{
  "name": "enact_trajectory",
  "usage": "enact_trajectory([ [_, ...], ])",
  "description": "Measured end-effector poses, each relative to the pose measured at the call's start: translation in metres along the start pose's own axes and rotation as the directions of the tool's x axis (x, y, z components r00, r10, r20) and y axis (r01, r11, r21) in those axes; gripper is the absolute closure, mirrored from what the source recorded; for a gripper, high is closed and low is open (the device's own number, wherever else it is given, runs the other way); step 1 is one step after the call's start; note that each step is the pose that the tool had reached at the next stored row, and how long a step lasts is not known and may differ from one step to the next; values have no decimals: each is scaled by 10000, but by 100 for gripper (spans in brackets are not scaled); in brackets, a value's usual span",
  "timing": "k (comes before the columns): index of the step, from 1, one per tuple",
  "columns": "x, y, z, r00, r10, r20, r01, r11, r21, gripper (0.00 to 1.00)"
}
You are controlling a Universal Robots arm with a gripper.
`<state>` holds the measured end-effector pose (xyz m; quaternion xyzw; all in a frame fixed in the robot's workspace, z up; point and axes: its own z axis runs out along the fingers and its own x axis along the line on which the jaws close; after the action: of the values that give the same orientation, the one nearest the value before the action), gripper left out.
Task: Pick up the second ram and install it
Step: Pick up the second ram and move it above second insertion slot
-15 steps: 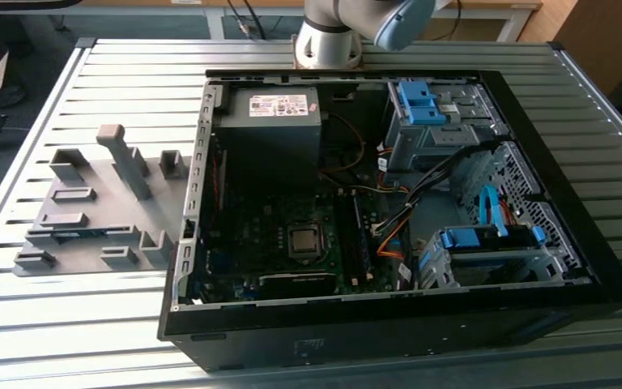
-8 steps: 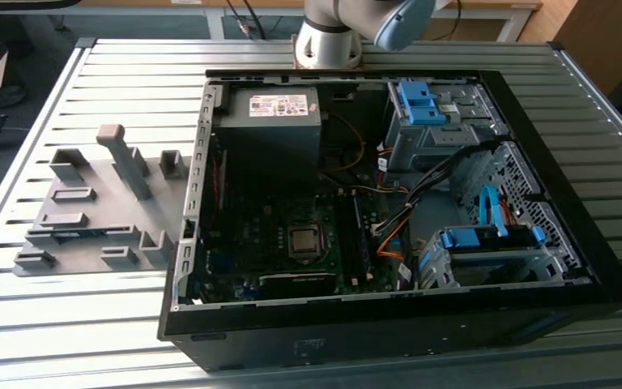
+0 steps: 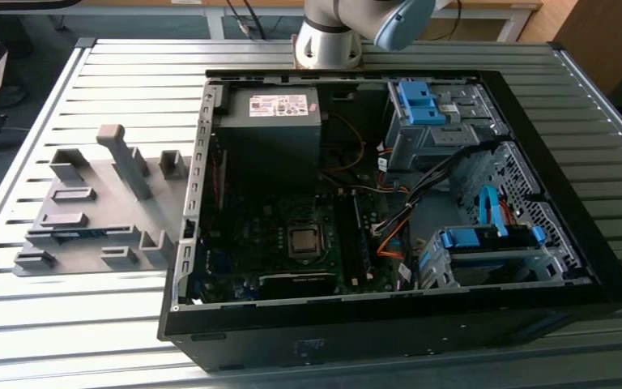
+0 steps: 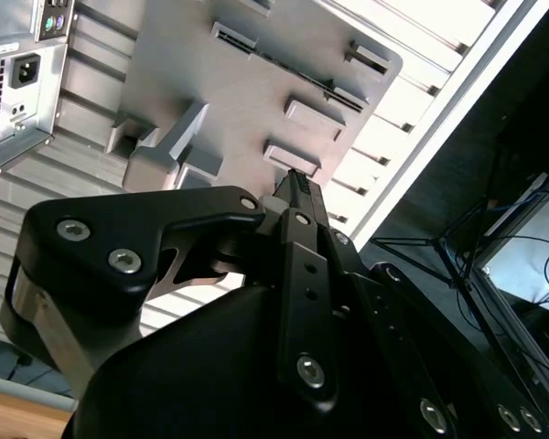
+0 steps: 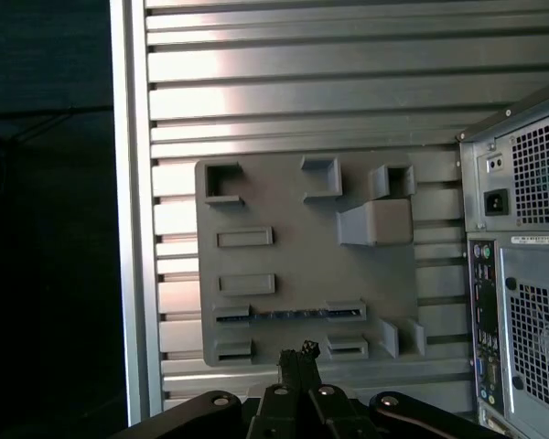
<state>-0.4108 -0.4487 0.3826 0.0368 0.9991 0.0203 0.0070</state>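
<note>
The second ram (image 5: pixel 297 314) is a thin blue-green stick lying in two slotted blocks on the grey fixture plate (image 5: pixel 256 197). The exterior view shows the ram (image 3: pixel 78 235) at the plate's near side, on the exterior view's left. In the second wrist view the ram (image 4: pixel 293 71) appears as a dark strip between two blocks. My gripper (image 5: pixel 297 351) hangs well above the plate with its fingers together and nothing between them. The gripper (image 4: pixel 297 181) looks the same in the second wrist view. It is apart from the ram.
An open computer case (image 3: pixel 570 162) lies on the slatted metal table (image 3: pixel 127 73), to the right of the plate in the exterior view. A tall grey block (image 3: pixel 127 158) stands up from the plate. The arm's base (image 3: pixel 327 36) stands behind the case. The table edge (image 5: pixel 133 229) runs close beside the plate.
</note>
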Motion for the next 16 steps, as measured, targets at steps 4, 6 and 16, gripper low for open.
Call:
enact_trajectory([
  [4,1,-1,0,9995,-306,-12,306,9995,3,89],
  [6,2,-1,0,9985,-552,-22,552,9985,0,89],
  [16,4,-2,2,9888,-1494,-58,1494,9888,-14,89],
])
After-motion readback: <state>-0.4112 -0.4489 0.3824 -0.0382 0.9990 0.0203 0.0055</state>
